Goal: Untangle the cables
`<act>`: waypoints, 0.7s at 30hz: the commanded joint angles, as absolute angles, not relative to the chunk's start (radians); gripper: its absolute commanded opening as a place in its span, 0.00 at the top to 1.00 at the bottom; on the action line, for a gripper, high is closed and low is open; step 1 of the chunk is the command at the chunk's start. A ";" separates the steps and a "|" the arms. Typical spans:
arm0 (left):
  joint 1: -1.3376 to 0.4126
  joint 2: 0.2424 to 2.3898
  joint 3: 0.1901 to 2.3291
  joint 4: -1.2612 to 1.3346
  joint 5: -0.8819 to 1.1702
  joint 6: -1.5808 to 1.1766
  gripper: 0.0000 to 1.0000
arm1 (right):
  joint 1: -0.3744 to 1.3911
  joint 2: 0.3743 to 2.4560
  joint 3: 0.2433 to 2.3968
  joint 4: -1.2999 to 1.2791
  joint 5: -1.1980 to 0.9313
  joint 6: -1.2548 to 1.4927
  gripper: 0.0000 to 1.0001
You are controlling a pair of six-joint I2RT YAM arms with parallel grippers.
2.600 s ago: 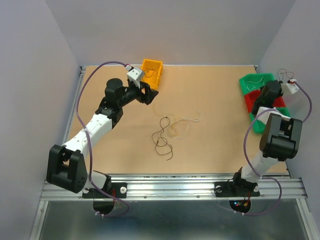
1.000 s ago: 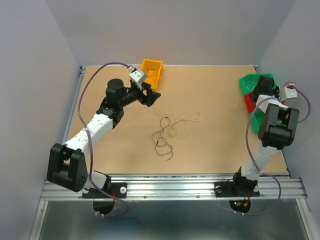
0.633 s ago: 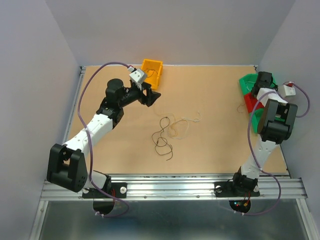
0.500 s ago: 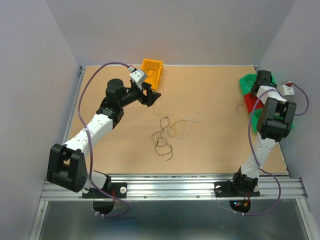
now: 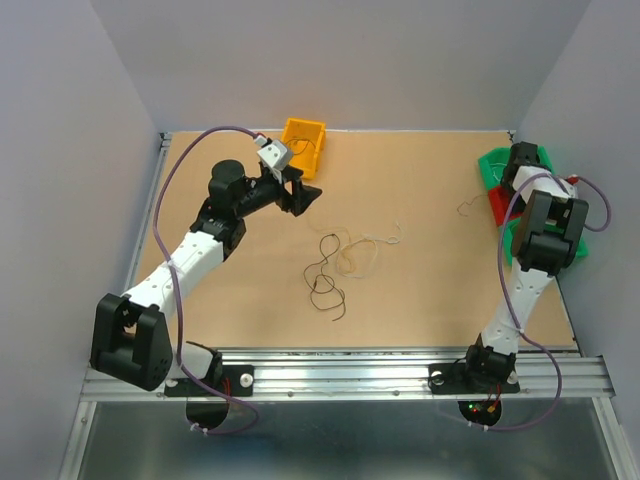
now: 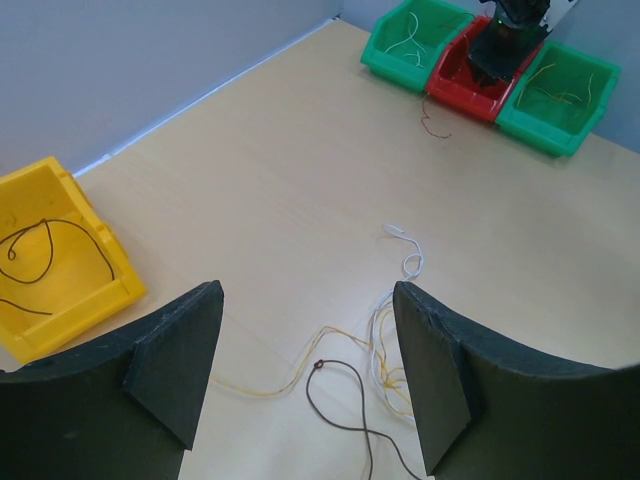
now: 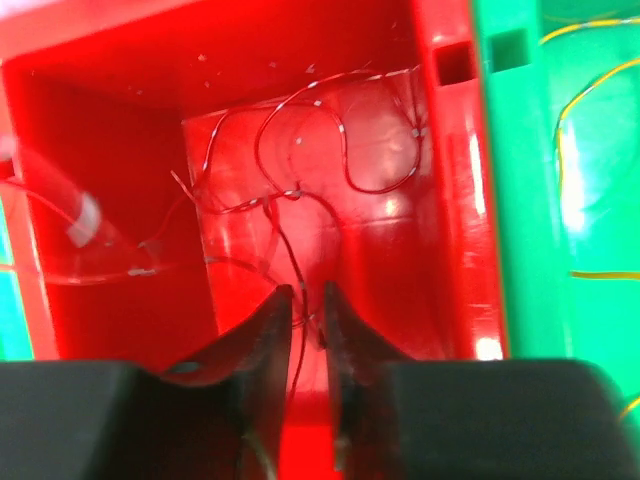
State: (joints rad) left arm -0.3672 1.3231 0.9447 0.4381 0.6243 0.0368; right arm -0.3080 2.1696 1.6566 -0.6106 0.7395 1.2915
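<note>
Our left gripper (image 6: 305,395) hangs wide open above the tangled cables (image 5: 340,262) at mid-frame on the surface (image 5: 430,290). Our right gripper (image 7: 305,325) sits low in the red bin (image 7: 440,200) at far right, jaws barely parted around a thin wire (image 7: 298,192) (sorting by colour, we judge).

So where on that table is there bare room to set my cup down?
Widest bare stretch: the far strip between the yellow bin and the green bins. Also free: the near strip between the cables and the right arm. Crowded: the middle with its cables, the right edge with bins, and one stray wire beside them.
</note>
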 commanded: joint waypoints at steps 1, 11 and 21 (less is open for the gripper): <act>-0.373 1.281 0.937 0.491 0.646 0.043 0.21 | -0.319 2.180 1.753 -0.704 0.752 1.359 0.68; -0.374 1.296 0.942 0.492 0.650 0.045 0.21 | -0.318 2.057 1.735 -0.758 0.831 1.368 0.46; -0.374 1.290 0.940 0.489 0.652 0.049 0.21 | -0.318 2.009 1.776 -0.759 0.867 1.296 0.31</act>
